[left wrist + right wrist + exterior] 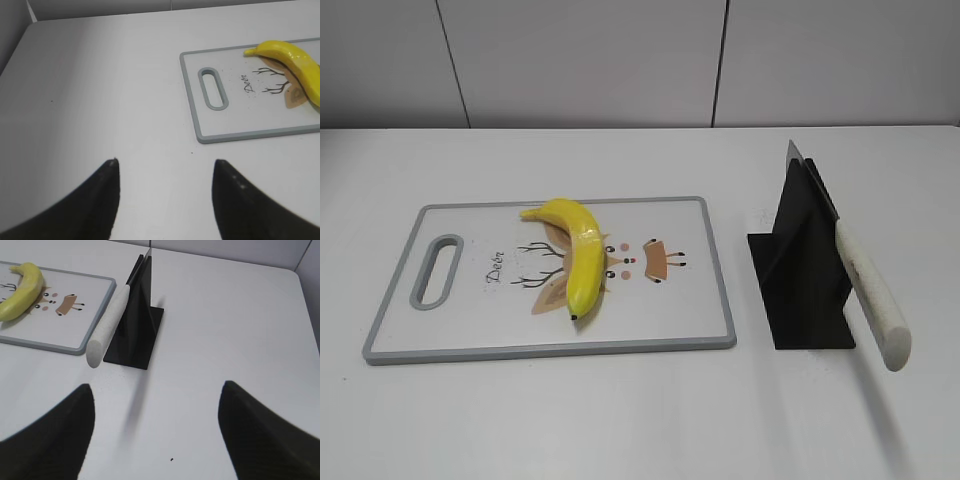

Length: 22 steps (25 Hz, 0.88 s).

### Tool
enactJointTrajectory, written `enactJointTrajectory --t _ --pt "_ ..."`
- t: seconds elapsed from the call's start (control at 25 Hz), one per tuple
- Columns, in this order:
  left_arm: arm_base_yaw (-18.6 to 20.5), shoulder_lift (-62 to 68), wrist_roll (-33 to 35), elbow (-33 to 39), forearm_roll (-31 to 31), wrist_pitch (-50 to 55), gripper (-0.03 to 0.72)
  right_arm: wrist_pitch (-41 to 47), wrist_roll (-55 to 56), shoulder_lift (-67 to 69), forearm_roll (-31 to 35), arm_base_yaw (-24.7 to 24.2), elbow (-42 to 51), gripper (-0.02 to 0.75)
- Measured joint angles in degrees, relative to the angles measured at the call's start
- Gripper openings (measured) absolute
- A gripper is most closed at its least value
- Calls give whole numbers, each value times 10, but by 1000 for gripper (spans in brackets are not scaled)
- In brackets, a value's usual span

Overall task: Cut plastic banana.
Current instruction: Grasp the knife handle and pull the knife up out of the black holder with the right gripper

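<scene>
The yellow plastic banana [578,255] lies whole on a white cutting board [470,335] with a grey rim and a deer print. It also shows in the left wrist view [295,62] and the right wrist view [22,290]. A knife with a white handle [873,295] rests in a black stand [800,270], handle toward the front; the right wrist view shows the handle [107,327] too. My left gripper [165,167] is open and empty over bare table, left of the board. My right gripper [156,390] is open and empty, in front of the stand. Neither gripper shows in the exterior view.
The board [240,134] has a slotted handle [212,88] at its left end. The white table [620,420] ends at a wall behind. The black stand [132,327] sits right of the board.
</scene>
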Motion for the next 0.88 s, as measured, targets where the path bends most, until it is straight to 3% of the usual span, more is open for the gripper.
enactJointTrajectory --t 0.88 --pt "0 0 0 0 0 0 537 0 -1 0 0 0 0 589"
